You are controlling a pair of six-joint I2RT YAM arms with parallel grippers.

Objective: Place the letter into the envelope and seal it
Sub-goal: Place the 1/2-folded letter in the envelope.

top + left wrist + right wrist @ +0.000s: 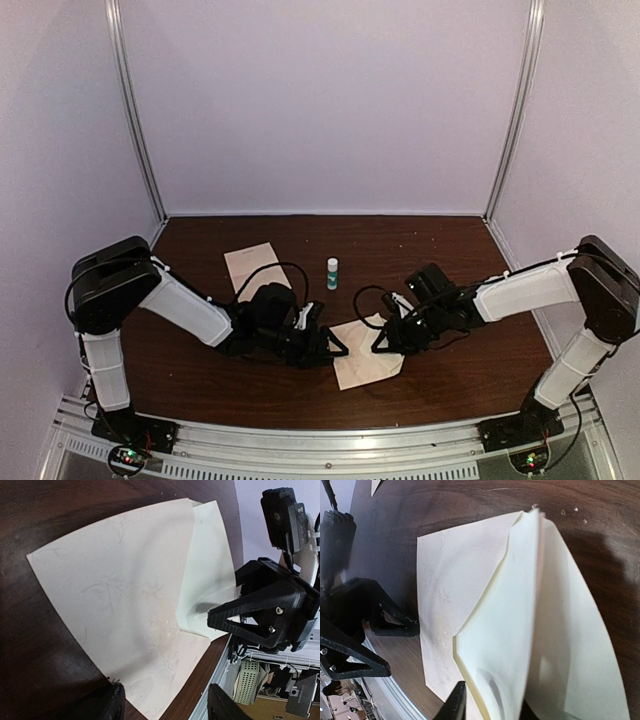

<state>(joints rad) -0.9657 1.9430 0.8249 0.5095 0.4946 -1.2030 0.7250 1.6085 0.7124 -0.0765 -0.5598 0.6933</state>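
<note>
Small pale beige-pink paper envelope (362,368) lies near-centre on the worktop (450,250), flap raised and unsealed; my left tool (335,347) stands open at its left edge, while my right tool (385,343) straddles the flap, grip unclear; letter inside unconfirmed, sealing remains.

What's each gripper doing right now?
Left gripper: open, holding nothing.
Right gripper: slightly open, flap of the envelope between its jaws.
</note>
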